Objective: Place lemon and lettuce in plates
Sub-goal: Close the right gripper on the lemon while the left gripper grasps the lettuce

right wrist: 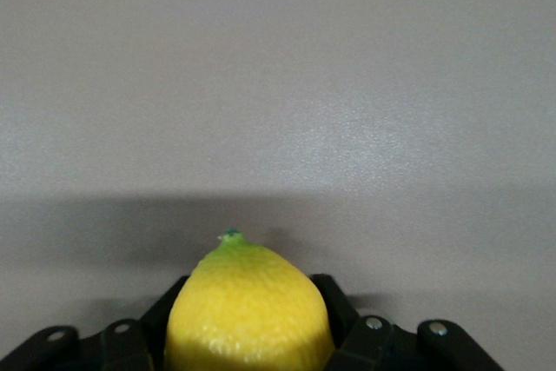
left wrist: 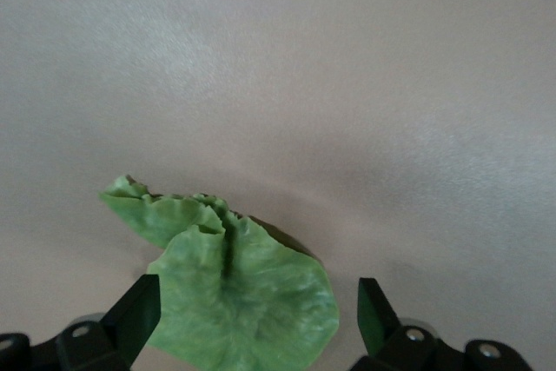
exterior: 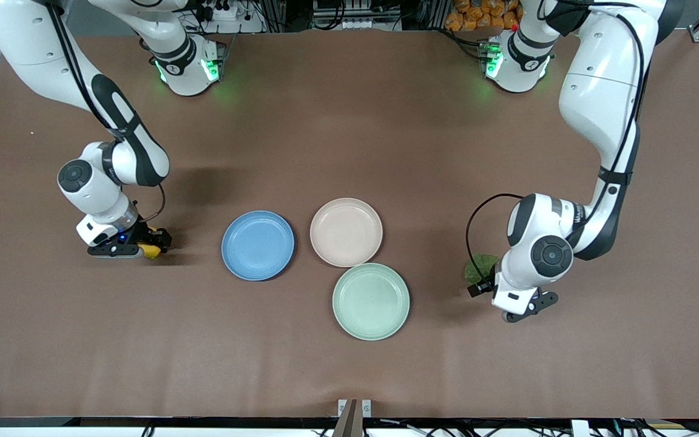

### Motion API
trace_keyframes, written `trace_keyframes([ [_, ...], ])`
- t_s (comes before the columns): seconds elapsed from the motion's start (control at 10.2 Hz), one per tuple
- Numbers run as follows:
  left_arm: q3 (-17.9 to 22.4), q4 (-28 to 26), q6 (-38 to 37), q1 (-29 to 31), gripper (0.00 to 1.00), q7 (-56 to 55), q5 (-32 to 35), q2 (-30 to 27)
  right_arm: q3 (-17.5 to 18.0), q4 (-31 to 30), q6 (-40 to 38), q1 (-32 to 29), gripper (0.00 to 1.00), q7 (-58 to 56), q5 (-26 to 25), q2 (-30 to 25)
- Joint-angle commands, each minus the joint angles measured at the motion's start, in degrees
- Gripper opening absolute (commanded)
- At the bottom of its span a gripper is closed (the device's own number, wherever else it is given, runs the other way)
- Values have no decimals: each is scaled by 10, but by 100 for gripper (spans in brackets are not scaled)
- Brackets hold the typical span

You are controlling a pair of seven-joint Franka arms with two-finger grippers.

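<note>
The yellow lemon (right wrist: 249, 306) sits on the table toward the right arm's end, and my right gripper (exterior: 154, 243) is closing on it, its black fingers (right wrist: 337, 301) on both sides. Only a sliver of the lemon (exterior: 152, 250) shows in the front view. The green wrinkly lettuce (left wrist: 239, 288) lies flat toward the left arm's end. My left gripper (left wrist: 258, 310) is low over it, open, one finger on each side of the leaf. The lettuce (exterior: 480, 267) is partly hidden by that wrist. The blue plate (exterior: 258, 244) and the beige-pink plate (exterior: 346, 232) stand empty mid-table.
A pale mint-green plate (exterior: 371, 300) lies nearer the front camera than the beige-pink one, touching it. Brown table (exterior: 349, 133) surface stretches between the plates and the arm bases.
</note>
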Motion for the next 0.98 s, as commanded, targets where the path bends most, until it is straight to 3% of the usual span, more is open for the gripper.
trace_keyframes([
  [0.0, -1, -38, 46, 4, 100, -18, 26, -6, -1, -6, 5, 2, 41, 4, 8, 8],
  [0.59, -1, -39, 56, 2, 100, -18, 36, 7, 0, 9, -36, 3, 35, 2, 8, -6],
  [0.68, -1, -39, 56, 4, 56, -19, 37, 7, 1, 19, -66, 3, 35, 3, 9, -12],
  [0.78, -1, -39, 56, 4, 1, -19, 37, 7, 3, 33, -102, 3, 35, 8, 9, -18],
  [0.88, -1, -39, 56, 4, 0, -18, 38, 6, 4, 47, -136, 4, 35, 21, 9, -24],
])
